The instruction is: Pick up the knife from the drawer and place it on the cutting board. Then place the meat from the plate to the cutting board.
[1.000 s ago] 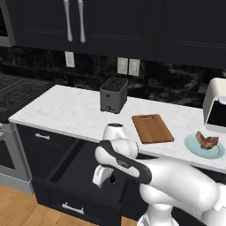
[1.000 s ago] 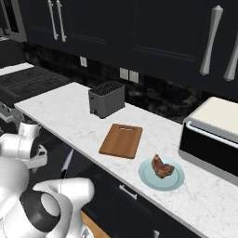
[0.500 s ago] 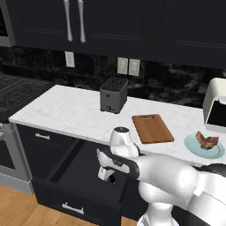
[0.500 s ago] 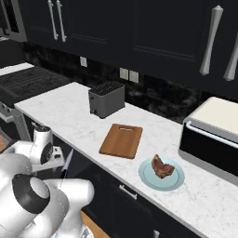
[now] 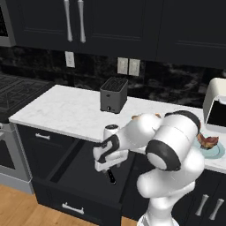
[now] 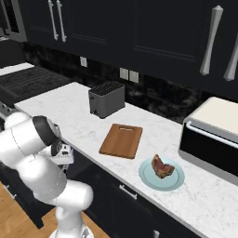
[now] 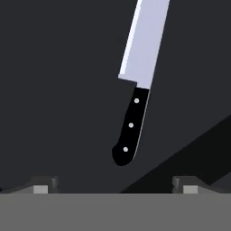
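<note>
The wide black drawer [image 5: 81, 170] stands pulled out below the counter. On its dark floor lies the knife [image 7: 131, 128], black handle towards me and pale blade pointing away; part of the knife [image 5: 110, 176] shows under the hand in the left base view. My gripper [image 7: 115, 184] hangs open just above the handle end, its fingertips [image 7: 45, 182] spread wide with nothing between them. The gripper [image 5: 108, 165] points down into the drawer. The reddish-brown cutting board [image 6: 122, 140] lies bare on the counter. The meat [image 6: 162, 167] sits on the teal plate [image 6: 174, 183] to its right.
A black toaster [image 6: 107, 99] stands behind the board, and a white appliance [image 6: 214, 135] sits at the counter's right end. A stove [image 5: 17, 95] borders the counter on the left. My own arm hides most of the board in the left base view.
The arm's elbow has swung up while the hand has stayed low over the open drawer. The jaws have stayed open.
</note>
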